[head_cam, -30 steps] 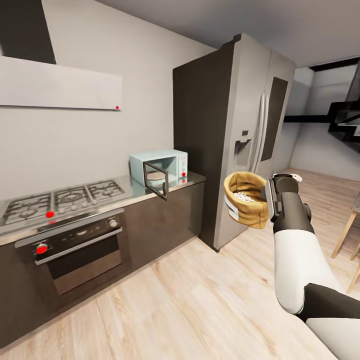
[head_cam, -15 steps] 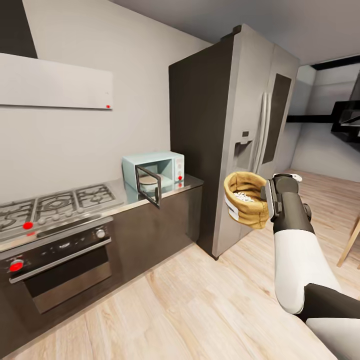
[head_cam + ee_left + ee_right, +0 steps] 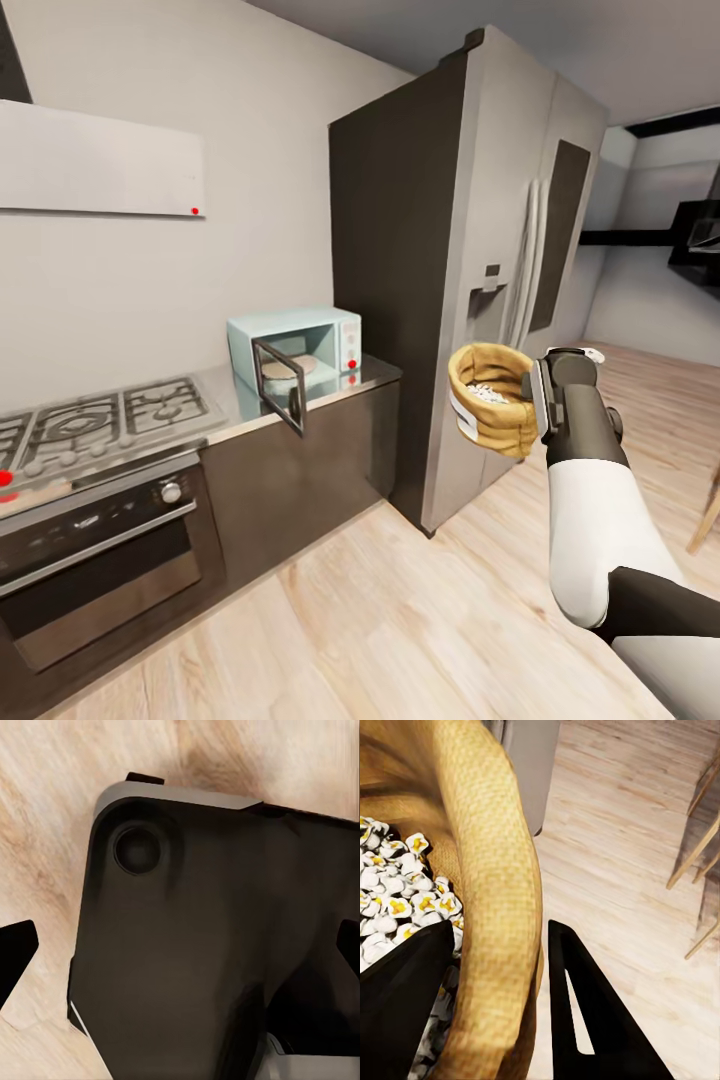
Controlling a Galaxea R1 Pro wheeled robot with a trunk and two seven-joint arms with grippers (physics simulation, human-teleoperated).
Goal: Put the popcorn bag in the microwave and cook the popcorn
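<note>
The right gripper [image 3: 537, 395] is clamped on the thick rim of the popcorn bag [image 3: 490, 398], holding it up in the air in front of the tall steel fridge [image 3: 520, 250], well clear of the wooden floor [image 3: 400, 610]. From the right wrist view, one black finger [image 3: 405, 1005] sits inside the popcorn bag [image 3: 499, 892] against the popcorn [image 3: 394, 900], which shows white puffs with yellow centres, and the other finger runs down the outside of the rim, so the tan paper wall is pinched between them.

The microwave [image 3: 318, 340] stands at the far end of the countertop [image 3: 330, 385], just beside the fridge's dark side panel. Its glass door [image 3: 278, 385] hangs open, swung out over the counter edge, and a round plate [image 3: 285, 368] shows inside. The bag is well apart from it, off to the right.

Further left along the counter lie the gas hob [image 3: 100, 415] and the black oven [image 3: 90, 560] below it, with the flat white hood [image 3: 100, 160] on the wall above.

In the left wrist view a dark robot body part lies over floorboards; the left gripper's black fingertips [image 3: 15, 952] sit at opposite edges, spread wide apart.
</note>
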